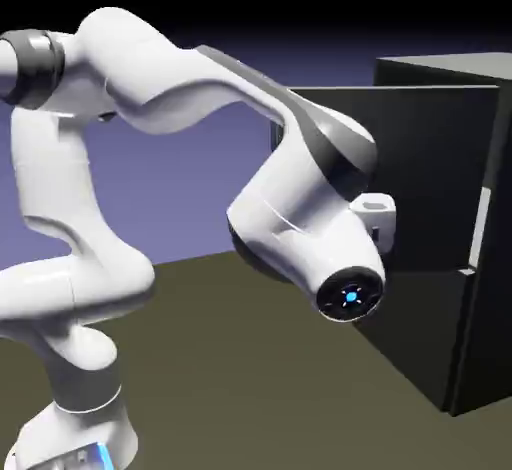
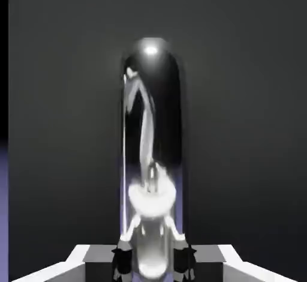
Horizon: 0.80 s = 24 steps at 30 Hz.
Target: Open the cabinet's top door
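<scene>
Gripper (image 2: 153, 261) clamped on silver bar handle (image 2: 151, 155), top door (image 1: 420, 178) swung open

The backdrop (image 1: 190, 188) is plain blue-violet, grading to black toward the top of the exterior view. The table surface (image 1: 260, 388) is flat, matte olive-brown. Lighting is dim and even.

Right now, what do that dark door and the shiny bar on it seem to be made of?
The top door looks like a flat, matte black panel, perhaps painted board or metal: it shows no gloss or grain. The handle looks like polished metal, with a bright highlight and mirror-like reflections along its rounded bar. The pincer is shut on it.
</scene>
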Each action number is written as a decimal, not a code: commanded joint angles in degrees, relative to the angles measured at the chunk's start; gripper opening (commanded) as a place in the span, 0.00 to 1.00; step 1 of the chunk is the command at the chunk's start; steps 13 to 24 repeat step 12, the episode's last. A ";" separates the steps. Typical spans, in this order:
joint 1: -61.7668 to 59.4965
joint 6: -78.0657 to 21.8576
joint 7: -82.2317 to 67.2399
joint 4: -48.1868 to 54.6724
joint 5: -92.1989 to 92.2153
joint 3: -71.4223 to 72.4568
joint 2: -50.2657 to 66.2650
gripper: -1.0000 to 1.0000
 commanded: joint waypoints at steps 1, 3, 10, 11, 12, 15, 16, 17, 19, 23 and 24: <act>-0.13 -0.30 -0.22 1.84 -1.60 0.20 2.08 0.00; -0.23 -0.98 -0.50 5.61 -4.76 0.58 6.23 0.00; 1.06 -3.88 0.67 19.70 -14.51 1.80 20.66 0.00; 1.08 -3.91 0.69 19.84 -14.60 1.81 20.79 0.00; 1.08 -3.91 0.69 19.84 -14.60 1.81 20.79 1.00; 1.08 -3.91 0.69 19.84 -14.60 1.81 20.79 1.00; 1.08 -3.91 0.69 19.84 -14.60 1.81 20.79 1.00; 1.08 -3.91 0.69 19.84 -14.60 1.81 20.79 1.00; 1.08 -3.91 0.69 19.84 -14.60 1.81 20.79 1.00; 1.08 -3.91 0.69 19.84 -14.60 1.81 20.79 1.00; 1.08 -3.91 0.69 19.84 -14.60 1.81 20.79 1.00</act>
